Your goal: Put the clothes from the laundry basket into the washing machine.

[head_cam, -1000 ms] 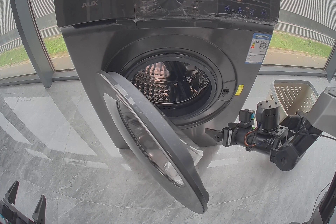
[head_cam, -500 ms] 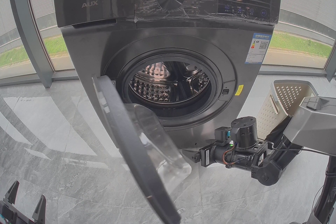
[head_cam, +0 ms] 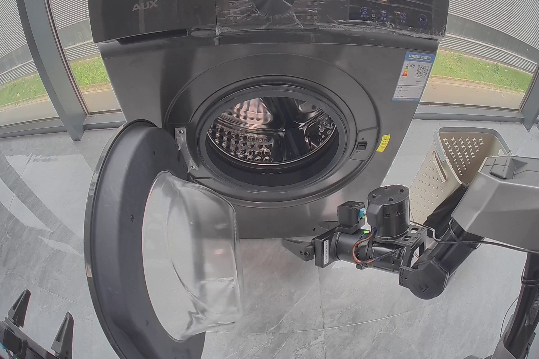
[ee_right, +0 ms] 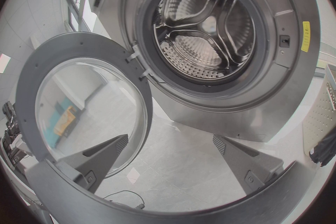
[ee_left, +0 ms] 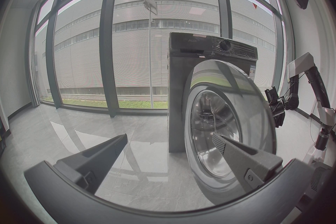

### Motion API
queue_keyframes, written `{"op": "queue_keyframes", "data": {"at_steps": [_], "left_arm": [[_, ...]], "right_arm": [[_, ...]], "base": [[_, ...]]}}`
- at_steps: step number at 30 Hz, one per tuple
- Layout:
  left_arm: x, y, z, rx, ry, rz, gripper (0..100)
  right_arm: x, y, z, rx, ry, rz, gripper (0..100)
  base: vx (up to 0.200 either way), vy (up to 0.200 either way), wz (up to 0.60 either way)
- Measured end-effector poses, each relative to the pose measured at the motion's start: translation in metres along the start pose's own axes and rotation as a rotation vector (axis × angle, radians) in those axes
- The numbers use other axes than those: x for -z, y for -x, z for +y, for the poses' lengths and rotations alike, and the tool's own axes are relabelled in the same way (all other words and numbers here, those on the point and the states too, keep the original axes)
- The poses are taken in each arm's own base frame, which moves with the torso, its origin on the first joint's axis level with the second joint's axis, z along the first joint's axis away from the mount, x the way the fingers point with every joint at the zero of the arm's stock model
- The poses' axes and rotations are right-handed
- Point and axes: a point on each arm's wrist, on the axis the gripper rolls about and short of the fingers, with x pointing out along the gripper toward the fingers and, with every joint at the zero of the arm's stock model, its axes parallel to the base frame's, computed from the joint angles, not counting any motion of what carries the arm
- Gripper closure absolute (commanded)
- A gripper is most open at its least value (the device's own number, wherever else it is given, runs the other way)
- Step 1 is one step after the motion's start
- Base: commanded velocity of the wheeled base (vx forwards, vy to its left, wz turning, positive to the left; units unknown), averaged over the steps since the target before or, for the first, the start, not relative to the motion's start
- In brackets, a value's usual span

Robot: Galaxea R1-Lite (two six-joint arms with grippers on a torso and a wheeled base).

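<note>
Head view first: the right gripper (head_cam: 296, 249) hangs low before the washing machine (head_cam: 269, 51), just below its round opening. Its jaws are spread wide and grip nothing. The right wrist view confirms it, with the right gripper (ee_right: 169, 137) showing bare floor between its fingers. Behind it the forearm lies nearly level and points toward the machine's hinge side. It bends back at the elbow to the side of the machine where the laundry basket (head_cam: 449, 152) stands.

The left gripper (head_cam: 42, 315) sits well out in front of the machine on its hinge side, low, jaws also apart and empty.

The door (head_cam: 112, 220) stands wide open on the machine's left hinge, its glass bowl facing out, clear of both grippers. The drum (head_cam: 269, 136) shows only bare perforated metal.

The basket is close beside the machine's right flank, and the arm hides much of its inside, so I cannot see the clothes. By my reckoning the door is dealt with and the loading itself is all yet to do.
</note>
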Motion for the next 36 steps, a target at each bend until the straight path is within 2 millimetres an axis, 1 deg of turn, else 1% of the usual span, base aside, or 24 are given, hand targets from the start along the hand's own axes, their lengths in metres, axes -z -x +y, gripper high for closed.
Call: {"op": "queue_keyframes", "data": {"at_steps": [6, 10, 19, 28, 30, 34, 36], "left_arm": [[0.0, 0.0, 0.0, 0.0, -0.002, 0.0, 0], [0.0, 0.0, 0.0, 0.0, -0.003, 0.0, 0], [0.0, 0.0, 0.0, -0.001, -0.004, 0.0, 0], [0.0, 0.0, 0.0, -0.002, -0.004, 0.001, 0], [0.0, 0.0, 0.0, -0.001, -0.005, 0.001, 0], [0.0, 0.0, 0.0, -0.001, -0.006, 0.001, 0], [0.0, 0.0, 0.0, -0.002, -0.006, 0.001, 0]], "right_arm": [[-0.008, -0.009, 0.004, -0.045, -0.003, -0.025, 0], [-0.01, -0.022, 0.011, -0.071, -0.026, -0.038, 0], [-0.013, -0.055, 0.036, -0.138, -0.04, -0.042, 0], [-0.011, -0.089, 0.049, -0.17, -0.037, -0.047, 0], [-0.011, -0.094, 0.052, -0.176, -0.043, -0.048, 0], [-0.011, -0.105, 0.063, -0.208, -0.086, -0.058, 0], [-0.011, -0.108, 0.065, -0.21, -0.093, -0.059, 0]], "base": [[0.0, 0.0, 0.0], [0.0, 0.0, 0.0], [0.0, 0.0, 0.0], [0.0, 0.0, 0.0], [0.0, 0.0, 0.0], [0.0, 0.0, 0.0], [0.0, 0.0, 0.0]]}}
